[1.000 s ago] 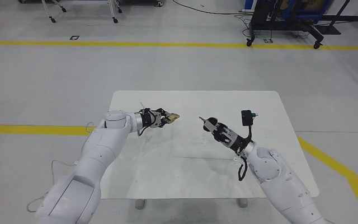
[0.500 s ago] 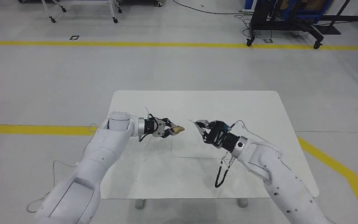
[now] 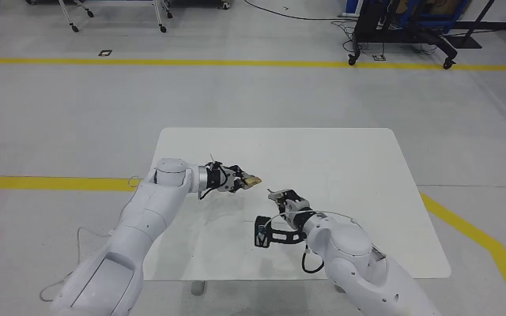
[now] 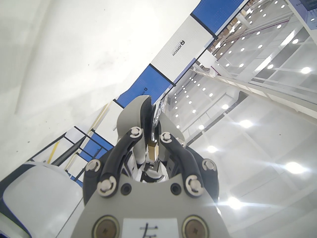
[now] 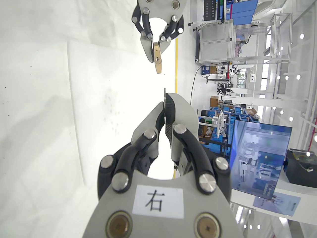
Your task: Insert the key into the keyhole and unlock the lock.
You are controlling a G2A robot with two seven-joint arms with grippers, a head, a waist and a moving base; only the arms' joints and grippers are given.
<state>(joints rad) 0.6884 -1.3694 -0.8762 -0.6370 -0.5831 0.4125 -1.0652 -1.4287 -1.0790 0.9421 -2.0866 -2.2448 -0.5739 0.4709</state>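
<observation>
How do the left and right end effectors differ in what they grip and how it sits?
The left end effector is shut on a brass padlock; the right end effector is shut on a thin key. The padlock juts well past the left's fingertips, while the key shows as a mere sliver at the right's. Both are held above the white table, facing each other, key and padlock apart.
</observation>
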